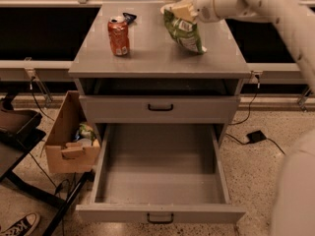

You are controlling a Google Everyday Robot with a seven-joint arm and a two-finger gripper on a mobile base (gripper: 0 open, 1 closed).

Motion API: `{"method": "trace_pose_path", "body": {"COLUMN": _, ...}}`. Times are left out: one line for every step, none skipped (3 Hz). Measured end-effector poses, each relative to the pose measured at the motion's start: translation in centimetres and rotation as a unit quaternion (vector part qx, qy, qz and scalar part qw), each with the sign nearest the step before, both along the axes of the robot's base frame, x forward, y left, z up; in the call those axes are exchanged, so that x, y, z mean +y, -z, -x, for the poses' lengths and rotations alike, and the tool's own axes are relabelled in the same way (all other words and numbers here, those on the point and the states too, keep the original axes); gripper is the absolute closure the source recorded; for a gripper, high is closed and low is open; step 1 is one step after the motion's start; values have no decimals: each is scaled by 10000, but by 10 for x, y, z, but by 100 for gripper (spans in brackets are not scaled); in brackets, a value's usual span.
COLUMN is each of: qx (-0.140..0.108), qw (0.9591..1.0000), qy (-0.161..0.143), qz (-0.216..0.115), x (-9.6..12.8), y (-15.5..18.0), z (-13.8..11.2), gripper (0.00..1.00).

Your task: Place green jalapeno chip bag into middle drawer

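The green jalapeno chip bag point(185, 31) hangs upright from my gripper point(180, 11), which is shut on its top edge above the back right of the cabinet top point(152, 53). The bag's lower end is just above or touching the top; I cannot tell which. The middle drawer point(160, 173) is pulled wide open below, its grey tray bare, with a small black handle point(160, 219) at the front. The handled drawer above it point(160, 107) is shut.
An orange soda can point(118, 36) stands at the front left of the cabinet top, with a small dark wrapper point(130, 17) behind it. A cardboard box point(69, 140) with items stands on the floor left of the cabinet. A shoe point(18, 226) is at the bottom left.
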State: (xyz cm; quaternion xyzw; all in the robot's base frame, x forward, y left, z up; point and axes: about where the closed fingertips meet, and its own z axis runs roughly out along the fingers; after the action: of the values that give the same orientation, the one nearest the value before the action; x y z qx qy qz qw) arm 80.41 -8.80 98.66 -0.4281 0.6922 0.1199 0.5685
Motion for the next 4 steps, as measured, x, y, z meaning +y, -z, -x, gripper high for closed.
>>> {"method": "trace_pose_path", "body": {"qx": -163, "qw": 9997, "qy": 13, "qz": 183, "x": -7, "y": -47, "z": 42, "gripper": 100}}
{"method": "trace_pose_path", "body": {"qx": -539, "qw": 9980, "qy": 257, "qz": 196, "x": -23, "y": -105, "z": 105, "gripper": 100}}
{"method": "trace_pose_path", "body": {"qx": -880, "qw": 9917, "qy": 918, "qz": -200, "x": -38, "y": -169, "z": 209, "gripper": 100}}
{"method": "trace_pose_path", "body": {"qx": -247, "qw": 9854, "qy": 1589, "qz": -557, "x": -70, "y": -124, "z": 287, "gripper": 100}}
